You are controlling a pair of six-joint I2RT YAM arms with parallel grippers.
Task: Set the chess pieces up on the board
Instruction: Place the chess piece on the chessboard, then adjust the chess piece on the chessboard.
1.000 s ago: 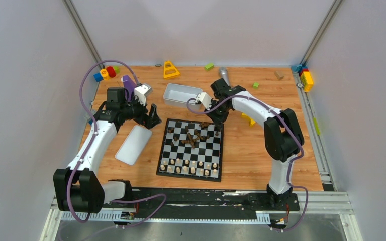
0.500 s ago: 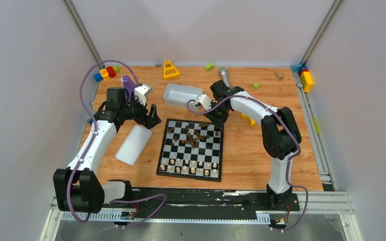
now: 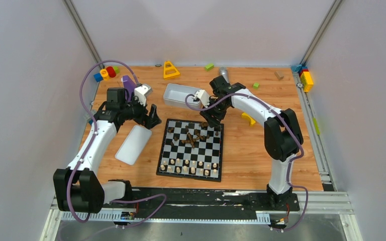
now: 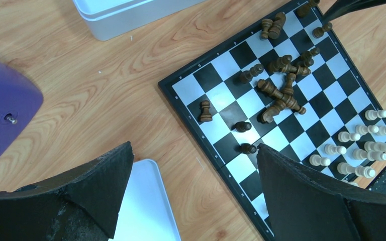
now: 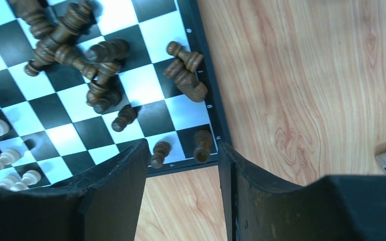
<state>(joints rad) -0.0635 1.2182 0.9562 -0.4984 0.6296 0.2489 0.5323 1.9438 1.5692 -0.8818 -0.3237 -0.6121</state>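
Wood-grain counter (image 3: 251,155), inventory:
1. Chessboard (image 3: 192,150): blk/wht checks, thin blk border, flat at centre-near of counter.
2. Dark brown chessmen (image 3: 193,136): mostly toppled in a heap on board's far half. A rook and a pawn sit apart on the far-right corner squares.
3. Pale chessmen (image 3: 191,165): two rows along board's near edge.
4. R claw (image 5: 182,145): over board's far-right corner, jaws partly apart, gripping nothing, the rook and the pawn below the gap.
5. L claw (image 4: 195,147): spread wide, empty, over counter by board's far-left corner.
6. Misc: white tray (image 3: 168,93) beyond board; white lid (image 3: 134,144) left of board.
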